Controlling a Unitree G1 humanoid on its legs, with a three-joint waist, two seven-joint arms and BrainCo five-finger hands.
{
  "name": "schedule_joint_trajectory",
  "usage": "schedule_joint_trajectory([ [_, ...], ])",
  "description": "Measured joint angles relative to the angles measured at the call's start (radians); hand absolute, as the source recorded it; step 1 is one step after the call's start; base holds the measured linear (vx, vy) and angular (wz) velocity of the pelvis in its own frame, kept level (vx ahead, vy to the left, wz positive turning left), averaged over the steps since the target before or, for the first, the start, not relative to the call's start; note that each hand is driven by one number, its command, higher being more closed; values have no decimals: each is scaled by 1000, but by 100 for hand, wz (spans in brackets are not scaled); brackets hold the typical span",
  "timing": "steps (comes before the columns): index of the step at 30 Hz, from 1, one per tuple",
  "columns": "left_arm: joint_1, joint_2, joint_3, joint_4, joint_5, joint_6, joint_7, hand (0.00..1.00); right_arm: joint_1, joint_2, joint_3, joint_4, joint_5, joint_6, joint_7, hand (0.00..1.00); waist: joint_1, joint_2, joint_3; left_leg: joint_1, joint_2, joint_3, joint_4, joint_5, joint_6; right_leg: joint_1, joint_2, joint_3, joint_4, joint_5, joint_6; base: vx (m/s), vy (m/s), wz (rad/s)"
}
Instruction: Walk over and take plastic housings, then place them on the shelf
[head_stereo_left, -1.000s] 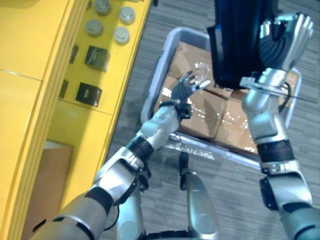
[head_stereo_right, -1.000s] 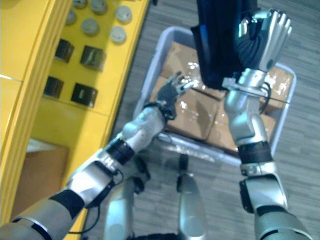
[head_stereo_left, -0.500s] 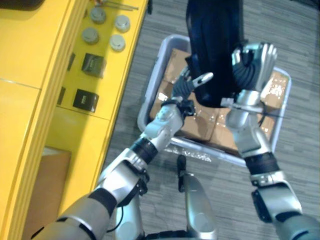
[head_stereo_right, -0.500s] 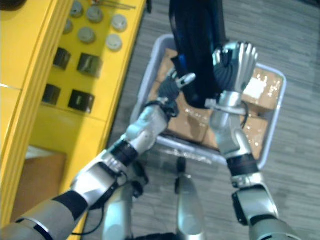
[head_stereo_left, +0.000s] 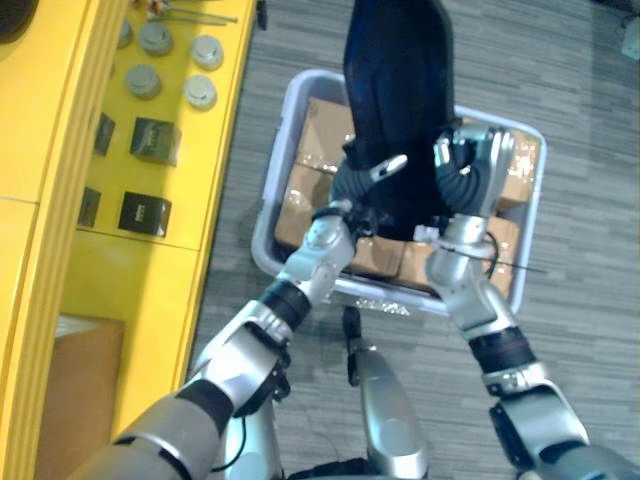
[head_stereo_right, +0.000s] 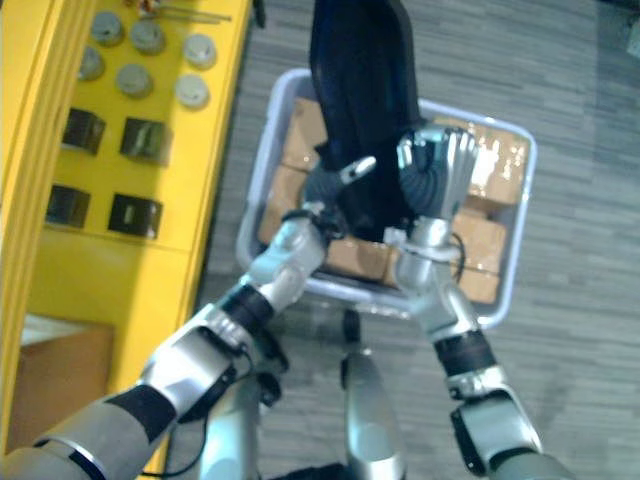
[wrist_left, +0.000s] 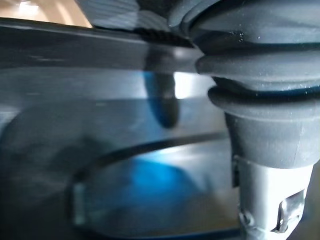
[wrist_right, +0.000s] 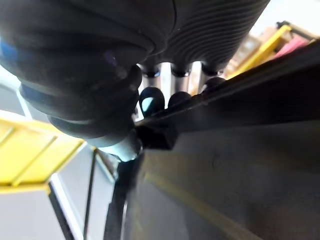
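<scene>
Here, in the left eye view, a dark plastic housing (head_stereo_left: 395, 80) is pressed between the 2 hands above a grey bin (head_stereo_left: 270, 192) of cardboard boxes (head_stereo_left: 320, 125). The left hand (head_stereo_left: 358, 185) sits on its left face with 1 silver finger stretched out across it. The right hand (head_stereo_left: 470, 175) is closed on its right edge, fingers bent and thumb opposite them.

The right eye view gives the same hold. The housing's long axis runs from the hands toward the far side, its larger part beyond the fingertips. The yellow shelf (head_stereo_right: 160, 260) stands to the left, carrying round grey parts (head_stereo_right: 148, 38) and black boxes (head_stereo_right: 135, 213). The left hand is the nearer to it, so the load probably has to swing left.

From the left wrist, a dark finger (wrist_left: 162, 100) rests straight on the glossy panel.

From the right wrist, dark fingertips (wrist_right: 151, 100) reach just over the housing's edge. They are curled round it, but the hold looks like a 2-sided squeeze and could slip.
</scene>
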Motion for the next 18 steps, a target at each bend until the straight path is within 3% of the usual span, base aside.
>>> schedule_joint_trajectory([
  [6,47,-4,-20,6,8,14,-71,100,-1,1,30,-32,27,0,-2,100,-18,-1,0,6,-8,0,0,-1,2,3,0,15,-4,4,5,4,5,-4],
  [14,95,-4,-19,35,-11,-69,-123,100,11,25,65,-32,41,-4,1,100,-30,-18,-1,12,-10,2,3,-3,7,16,-1,20,-19,12,9,5,6,-1],
  [18,137,7,-25,37,-73,-111,-185,100,52,39,67,-36,50,-32,2,100,-29,-18,-1,16,-11,1,3,-3,8,20,-1,20,-21,12,9,16,2,0],
])
